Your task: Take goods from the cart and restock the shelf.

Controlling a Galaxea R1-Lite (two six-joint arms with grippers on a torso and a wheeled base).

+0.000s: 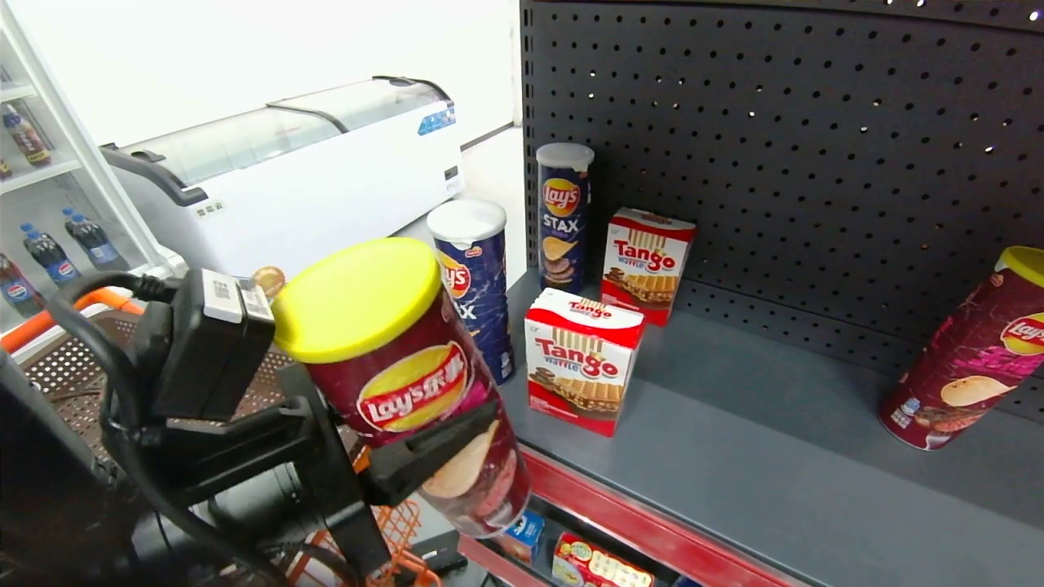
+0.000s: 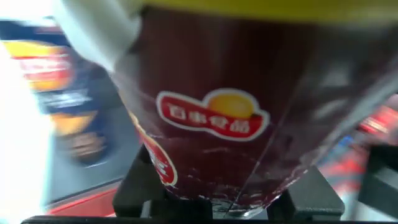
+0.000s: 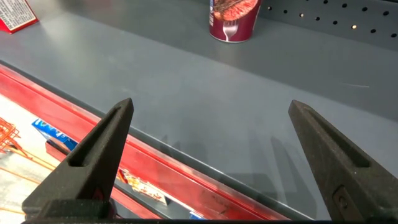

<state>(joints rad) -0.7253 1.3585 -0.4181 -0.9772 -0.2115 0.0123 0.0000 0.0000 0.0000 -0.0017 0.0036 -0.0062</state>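
On the left sits the cart (image 1: 73, 359) with its brown perforated basket. Just above it the left gripper (image 1: 391, 412) is clamped around a maroon chip can (image 1: 383, 342) with a yellow lid. The can is tilted and held off the left front corner of the grey shelf (image 1: 734, 424), not resting on it. On the shelf stand two blue chip cans (image 1: 477, 277) and, beside them, two red-and-white waffle boxes (image 1: 581, 359). A second maroon can (image 1: 971, 359) stands far right against the pegboard (image 1: 816, 122). The right gripper (image 3: 211, 162) hangs over the shelf's front edge, fingers wide apart, holding nothing.
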